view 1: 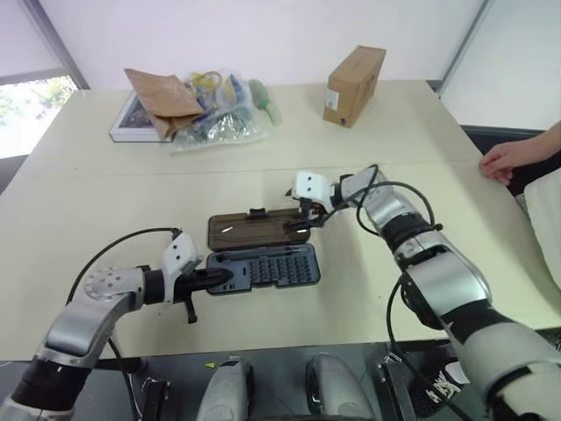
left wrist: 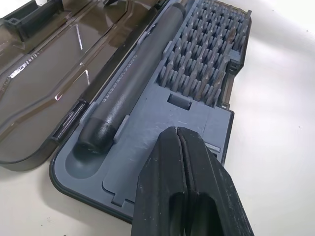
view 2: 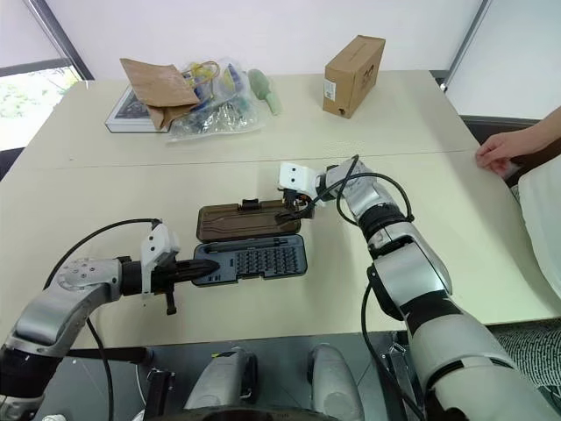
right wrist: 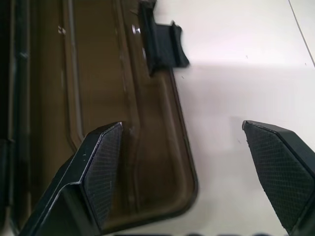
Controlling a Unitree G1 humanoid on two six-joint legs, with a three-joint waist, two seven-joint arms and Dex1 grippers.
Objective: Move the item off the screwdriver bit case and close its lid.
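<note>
I see the screwdriver bit case (view 1: 263, 267) lying open flat on the pale table (view 1: 105, 202), near the table's near edge and about midway across. Its slate-grey tray sits nearer to me, with rows of bits (left wrist: 206, 64) on the right part and a dark pen-shaped driver (left wrist: 130, 83) lying along the tray's far long edge. The lid (view 1: 259, 230) is folded back on the far side of the tray, brown ribbed face up, its small black latch (view 1: 257, 212) on the far long edge.

A slim pale streak of glare lies on the lid's inner face toward its left end.

My left gripper (view 1: 219, 278) has its two black fingers pressed together with nothing between them; the tips rest at the tray's left end, on the flat grey part beside the driver's butt.

My right gripper (view 1: 307, 215) is over the lid's right end. In the right wrist view its fingers (right wrist: 103, 172) stand wide apart and hold nothing: one is above the brown face of the lid, the other above bare table just past the lid's right corner.

Far across the table lie a cardboard box (view 1: 355, 85) at right and a heap of paper bag and plastic bags (view 1: 197, 110) at left. A person's hand (view 1: 508, 160) rests at the table's right edge.
</note>
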